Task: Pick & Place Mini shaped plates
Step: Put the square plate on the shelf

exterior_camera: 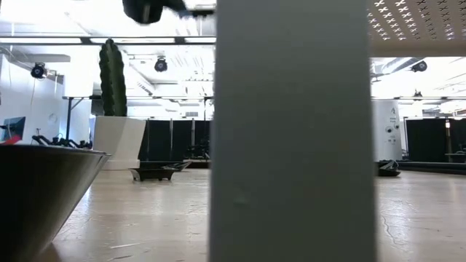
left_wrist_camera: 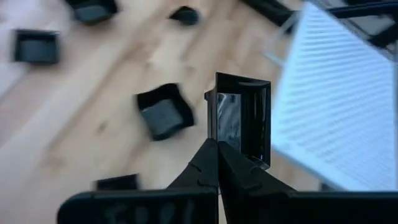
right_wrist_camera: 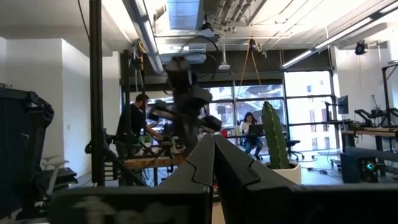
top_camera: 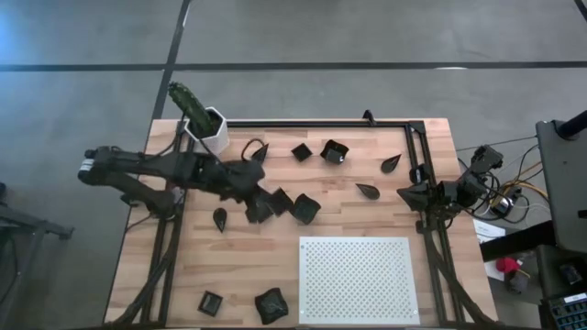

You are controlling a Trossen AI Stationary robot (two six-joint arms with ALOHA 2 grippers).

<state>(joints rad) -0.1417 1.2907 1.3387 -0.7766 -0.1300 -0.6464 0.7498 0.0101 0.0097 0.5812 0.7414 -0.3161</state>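
Found left gripper [left_wrist_camera: 217, 163] pinched shut on a square mini plate [left_wrist_camera: 241, 118] by its rim, lifted over mid-table, apparently beside the white perforated board [left_wrist_camera: 339, 93]. Judged light, rigid, probably slippery; gripped thin wall edge-on. Right gripper [right_wrist_camera: 214, 158] closed, empty, parked at table's right edge.

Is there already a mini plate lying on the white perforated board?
No, the white perforated board is bare in the high view; the left gripper holds a square plate.

Both grippers' jaws closed

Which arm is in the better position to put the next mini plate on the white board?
The left: its gripper is shut on a square plate above the table's middle, near the white board. The right gripper waits shut at the table's edge.
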